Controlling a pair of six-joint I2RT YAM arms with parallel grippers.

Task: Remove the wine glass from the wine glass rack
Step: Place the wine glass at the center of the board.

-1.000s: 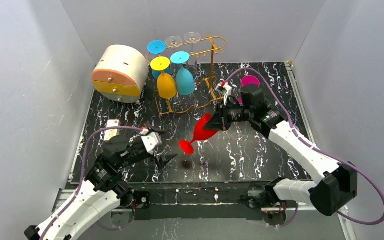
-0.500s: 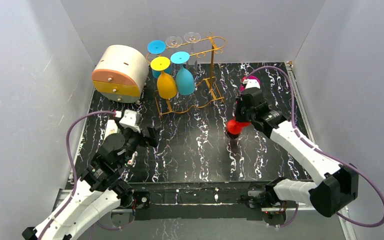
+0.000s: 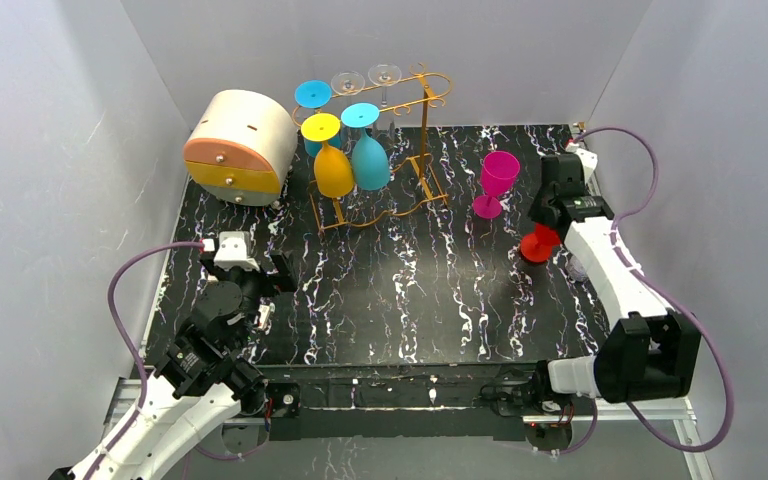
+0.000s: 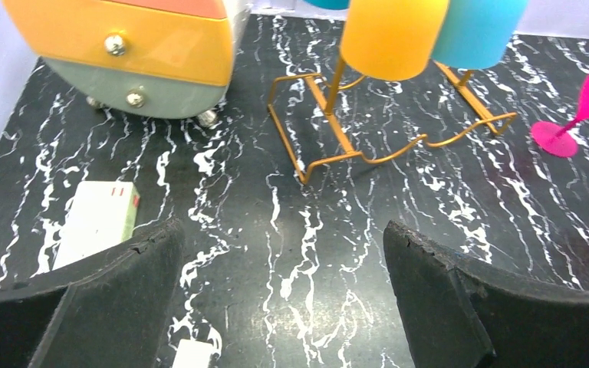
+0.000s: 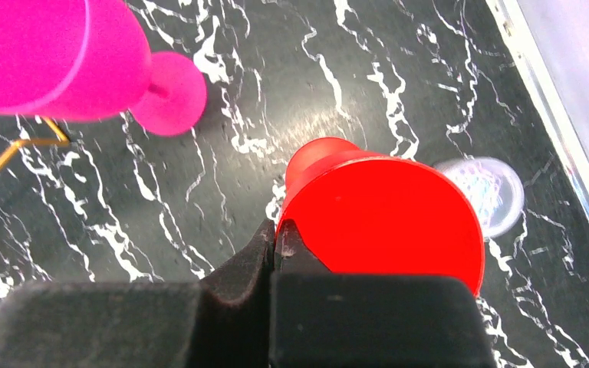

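The golden wire wine glass rack [image 3: 425,150] stands at the back centre with a yellow glass [image 3: 333,170], a teal glass [image 3: 369,160] and clear ones hanging from it; its legs [image 4: 337,142] show in the left wrist view. A red wine glass [image 3: 537,244] hangs low at the right, off the rack, its open rim [image 5: 383,218] facing the wrist camera. My right gripper [image 3: 552,222] [image 5: 276,230] is shut on it at the rim. My left gripper [image 3: 260,275] [image 4: 280,253] stands open over bare table at the left.
A magenta glass [image 3: 496,178] [image 5: 54,57] stands upright just left of the red one. A clear round piece [image 3: 577,268] [image 5: 487,192] lies to its right near the table edge. A cream-and-orange drawer box [image 3: 240,145] sits back left, a white packet [image 4: 96,222] near the left gripper.
My right arm has carried the red glass from the table's middle to the right side, beside the magenta glass. My left arm has swung back to the left, still open.
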